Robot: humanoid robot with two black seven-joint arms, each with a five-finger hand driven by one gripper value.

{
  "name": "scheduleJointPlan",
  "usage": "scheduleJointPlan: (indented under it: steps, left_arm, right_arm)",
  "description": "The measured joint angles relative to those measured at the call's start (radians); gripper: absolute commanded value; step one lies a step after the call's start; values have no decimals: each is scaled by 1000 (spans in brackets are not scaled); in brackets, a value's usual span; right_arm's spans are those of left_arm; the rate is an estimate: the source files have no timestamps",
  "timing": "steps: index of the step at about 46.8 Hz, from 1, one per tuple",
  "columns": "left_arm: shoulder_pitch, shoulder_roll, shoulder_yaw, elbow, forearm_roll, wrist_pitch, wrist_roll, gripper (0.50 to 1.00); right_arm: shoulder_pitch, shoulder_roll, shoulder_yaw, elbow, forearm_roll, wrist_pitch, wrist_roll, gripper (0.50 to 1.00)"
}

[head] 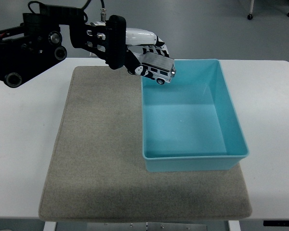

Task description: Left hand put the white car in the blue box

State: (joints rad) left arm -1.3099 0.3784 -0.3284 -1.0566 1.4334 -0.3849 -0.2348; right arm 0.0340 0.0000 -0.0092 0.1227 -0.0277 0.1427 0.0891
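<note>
The white car (pixel 158 70) has dark windows, a grey roof and silvery trim. The left hand (pixel 139 50) holding it is black with a glossy white back and black-and-white striped fingers (pixel 156 48). The box (pixel 231 130) is plain light blue. The mat (pixel 96 159) is speckled grey-beige, the tabletop (pixel 24 144) white, the floor (pixel 192 29) grey.

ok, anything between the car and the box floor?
Nothing visible. The left hand holds the white car in the air over the blue box's far left corner, and the box interior is empty. The grey mat lies under the box, not in the path.
</note>
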Motion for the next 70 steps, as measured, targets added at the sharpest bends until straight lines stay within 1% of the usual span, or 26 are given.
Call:
scheduleJointPlan:
  steps: [6, 7, 8, 10, 13, 14, 16, 17, 19, 20, 24, 28, 33, 40, 43, 50, 57, 60, 64, 70]
  left_arm:
    - [18, -75, 0, 21, 4, 9, 24, 500]
    - [24, -85, 0, 25, 4, 11, 28, 510]
    - [31, -94, 0, 28, 4, 13, 30, 546]
    - [50, -113, 0, 31, 4, 14, 33, 602]
    - [87, -136, 0, 32, 5, 16, 34, 724]
    - [101, -141, 0, 33, 5, 16, 34, 756]
    - [118, -146, -1, 33, 5, 17, 34, 795]
    - [124, -147, -1, 33, 2, 17, 34, 844]
    - [133, -148, -3, 33, -9, 17, 34, 974]
    - [136, -148, -5, 33, -12, 18, 34, 996]
    - [147, -148, -18, 33, -28, 30, 34, 999]
    - [149, -148, -20, 33, -76, 67, 33, 999]
    - [149, -147, -20, 43, -176, 113, 33, 999]
    - [144, -126, -21, 49, -313, 123, 35, 1000]
    - [148, -102, -33, 60, -381, 123, 36, 1000]
    - [151, -41, -72, 95, -633, 110, 49, 1000]
    - [152, 45, -77, 114, -919, 101, 72, 1000]
    - [157, 81, -77, 115, -1046, 86, 80, 1000]
    - [185, 117, -77, 115, -1199, 66, 89, 1000]
    - [230, 160, -78, 125, -1383, 48, 99, 1000]
  right_arm:
    - [0, 0, 0, 0, 0, 0, 0, 936]
    - [0, 0, 0, 0, 0, 0, 0, 936]
    - [0, 0, 0, 0, 0, 0, 0, 936]
    - [0, 0, 0, 0, 0, 0, 0, 936]
    - [0, 0, 0, 0, 0, 0, 0, 936]
    - [0, 0, 0, 0, 0, 0, 0, 936]
    - [0, 0, 0, 0, 0, 0, 0, 936]
    - [0, 0, 0, 0, 0, 0, 0, 936]
    - [0, 0, 0, 0, 0, 0, 0, 936]
    - [0, 0, 0, 0, 0, 0, 0, 936]
    - [0, 0, 0, 0, 0, 0, 0, 936]
    - [0, 0, 0, 0, 0, 0, 0, 936]
    - [0, 0, 0, 0, 0, 0, 0, 936]
    - [0, 0, 0, 0, 0, 0, 0, 936]
    - [0, 0, 0, 0, 0, 0, 0, 936]
    - [0, 0, 0, 0, 0, 0, 0, 936]
    - [0, 0, 0, 0, 0, 0, 0, 936]
    - [0, 0, 0, 0, 0, 0, 0, 936]
    - [0, 0, 0, 0, 0, 0, 0, 936]
    - [0, 0, 0, 0, 0, 0, 0, 936]
